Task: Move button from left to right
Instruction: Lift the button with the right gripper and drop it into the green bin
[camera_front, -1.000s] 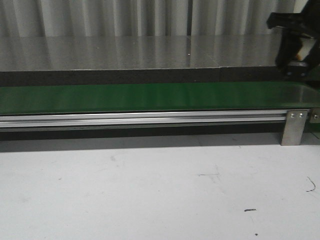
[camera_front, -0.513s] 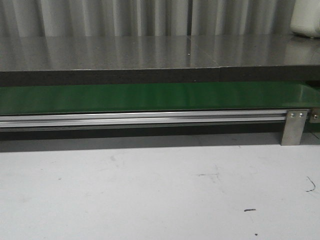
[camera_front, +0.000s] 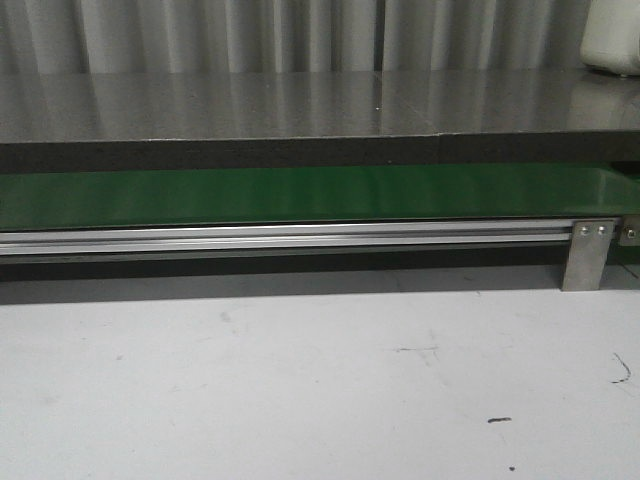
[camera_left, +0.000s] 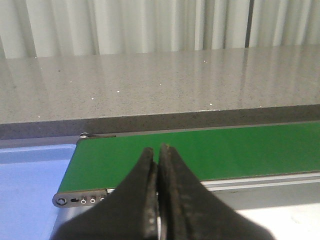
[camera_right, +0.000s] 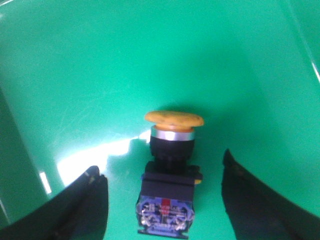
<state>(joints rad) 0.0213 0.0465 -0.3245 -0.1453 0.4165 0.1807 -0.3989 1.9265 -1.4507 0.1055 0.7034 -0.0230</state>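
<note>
Now button (camera_right: 170, 172) lying flat, cap away from right hand (camera_right: 165, 200)

A pale curtain (camera_front: 230, 35) with upright folds hangs along the far side. Before it lies a glossy grey speckled counter (camera_front: 300, 105), catching soft reflections. Nearer runs a long green belt (camera_front: 300, 195) on a silver rail (camera_front: 290, 238), with a metal bracket (camera_front: 588, 255) at the right. The near floor (camera_front: 320, 390) is pale grey and scuffed.
</note>
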